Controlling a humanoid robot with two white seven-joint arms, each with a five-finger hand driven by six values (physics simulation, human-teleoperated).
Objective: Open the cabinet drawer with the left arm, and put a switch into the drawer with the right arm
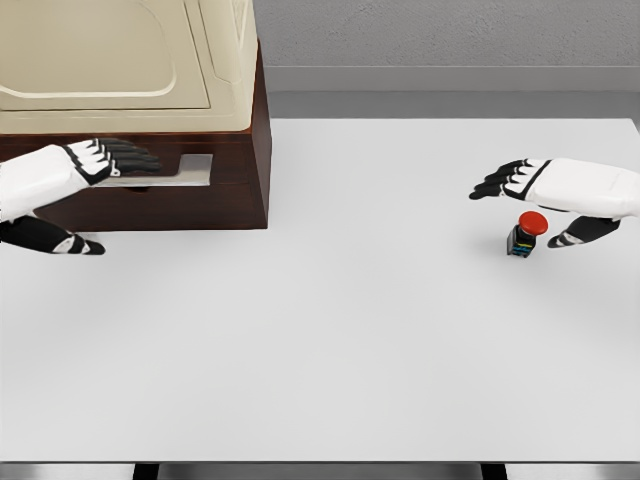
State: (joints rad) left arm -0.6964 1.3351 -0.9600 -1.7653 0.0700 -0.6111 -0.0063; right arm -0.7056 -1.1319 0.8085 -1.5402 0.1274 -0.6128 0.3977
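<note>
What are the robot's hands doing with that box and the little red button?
The left hand is reaching to the drawer handle of the brown cabinet; the drawer looks shut. The right hand hovers open just above the red-topped switch on the white table, not holding it yet.
</note>
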